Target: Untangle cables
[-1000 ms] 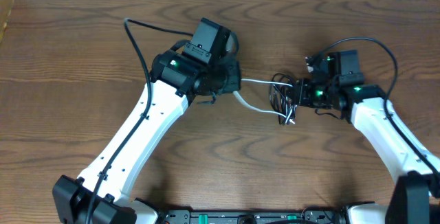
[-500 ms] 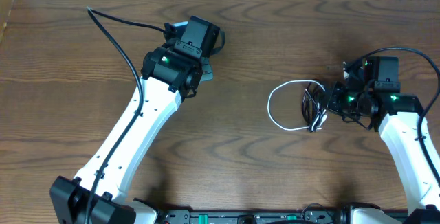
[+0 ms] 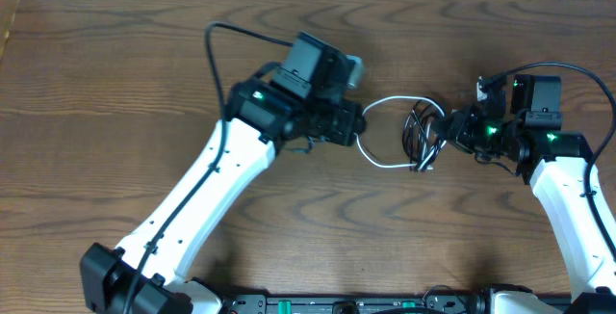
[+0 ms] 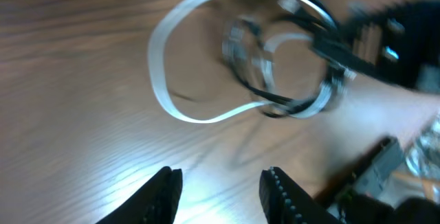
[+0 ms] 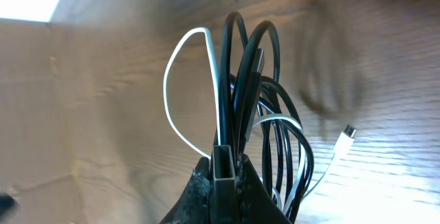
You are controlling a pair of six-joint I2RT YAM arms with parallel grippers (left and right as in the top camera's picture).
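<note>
Overhead: Wooden table (image 3: pixel 106 83). The left gripper (image 3: pixel 358 123) sits just right of centre, at the left end of a white cable (image 3: pixel 377 159). That cable hangs in an open loop above the table and runs right into a bunched black cable (image 3: pixel 420 133). Whether the left tips touch the white loop cannot be told from above. The right gripper (image 3: pixel 446 132) meets the bundle from the right side. Both cables lie between the two grippers, right of the table's centre.

Left wrist: View blurred. Left claw spread, two dark fingertips (image 4: pixel 166 192) apart at the bottom edge, bare wood between them, nothing pinched. The white loop lies ahead of the tips, clear of them. The black coils sit at the loop's far end, with the right gripper a dark blur against them.

Right wrist: Right claw pressed together on the black cable, several black loops standing up out of the pinch. The white cable arcs out to the left of the loops, and more of it is threaded among the black coils. A small white plug (image 5: pixel 348 133) hangs in the air to the right.
</note>
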